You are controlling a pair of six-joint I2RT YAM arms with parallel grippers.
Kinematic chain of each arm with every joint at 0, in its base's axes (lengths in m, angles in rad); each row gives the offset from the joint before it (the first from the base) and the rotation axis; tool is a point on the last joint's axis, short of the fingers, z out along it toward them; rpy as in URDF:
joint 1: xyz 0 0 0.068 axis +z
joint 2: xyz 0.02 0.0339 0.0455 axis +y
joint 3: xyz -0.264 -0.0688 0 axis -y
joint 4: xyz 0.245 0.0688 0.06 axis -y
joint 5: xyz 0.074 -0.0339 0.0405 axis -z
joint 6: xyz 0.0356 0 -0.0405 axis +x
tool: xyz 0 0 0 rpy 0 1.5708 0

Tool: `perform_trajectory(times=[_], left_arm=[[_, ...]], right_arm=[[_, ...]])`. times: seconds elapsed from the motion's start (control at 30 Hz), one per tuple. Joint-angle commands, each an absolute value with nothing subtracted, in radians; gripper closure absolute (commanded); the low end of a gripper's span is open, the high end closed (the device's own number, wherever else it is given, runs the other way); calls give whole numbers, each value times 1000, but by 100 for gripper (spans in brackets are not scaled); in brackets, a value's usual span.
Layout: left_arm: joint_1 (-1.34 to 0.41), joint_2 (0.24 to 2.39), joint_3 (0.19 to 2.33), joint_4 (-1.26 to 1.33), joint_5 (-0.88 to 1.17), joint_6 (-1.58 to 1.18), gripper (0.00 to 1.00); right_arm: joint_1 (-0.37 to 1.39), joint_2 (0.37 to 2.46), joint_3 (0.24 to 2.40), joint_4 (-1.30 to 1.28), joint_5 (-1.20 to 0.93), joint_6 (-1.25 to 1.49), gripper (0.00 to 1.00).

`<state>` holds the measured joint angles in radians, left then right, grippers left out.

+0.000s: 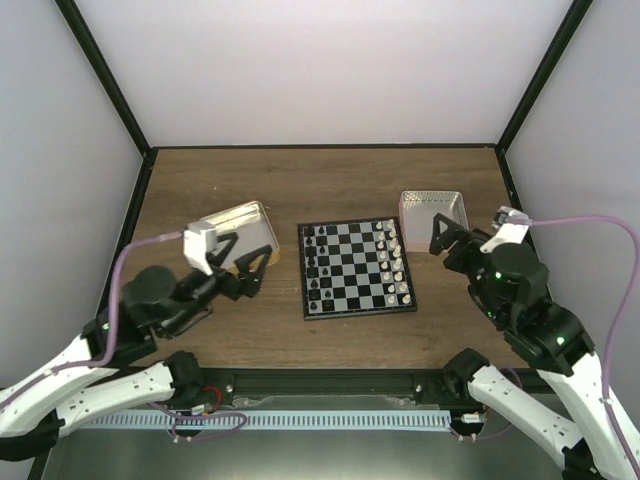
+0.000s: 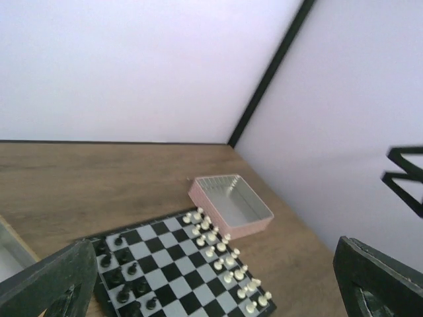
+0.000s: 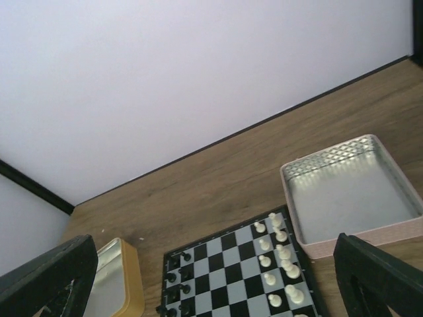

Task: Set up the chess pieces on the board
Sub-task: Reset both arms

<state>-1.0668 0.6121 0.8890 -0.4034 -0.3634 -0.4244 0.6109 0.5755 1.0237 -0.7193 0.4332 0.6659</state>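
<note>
From above, the board lies mid-table between the arms. The black chess pieces stand in two files along its left side and the white pieces along its right. The setup looks complete, though the men are too small to check square by square. The left gripper hovers by the gold tin and the right gripper by the pink tin. Both are clear of the board, probably to avoid toppling pieces.

The left wrist view shows its jaws spread wide with nothing between them.

The right wrist view shows the same, and the pink tin shows only bare metal.
</note>
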Motion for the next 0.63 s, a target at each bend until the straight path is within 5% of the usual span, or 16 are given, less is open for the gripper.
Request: perform_trajectory(times=[0.0,0.23,0.6], left_arm=[[-1069,498,890,-536,-553,-456,0],[-1069,347,949,-670,-777,-452,0],[-1070,292,983,-703,-762,-431,0]], right_arm=[[605,545,1098,-900,531,628,0],[604,503,1173,-986,567,618,0],[604,424,1180,-1011,533,624,0]])
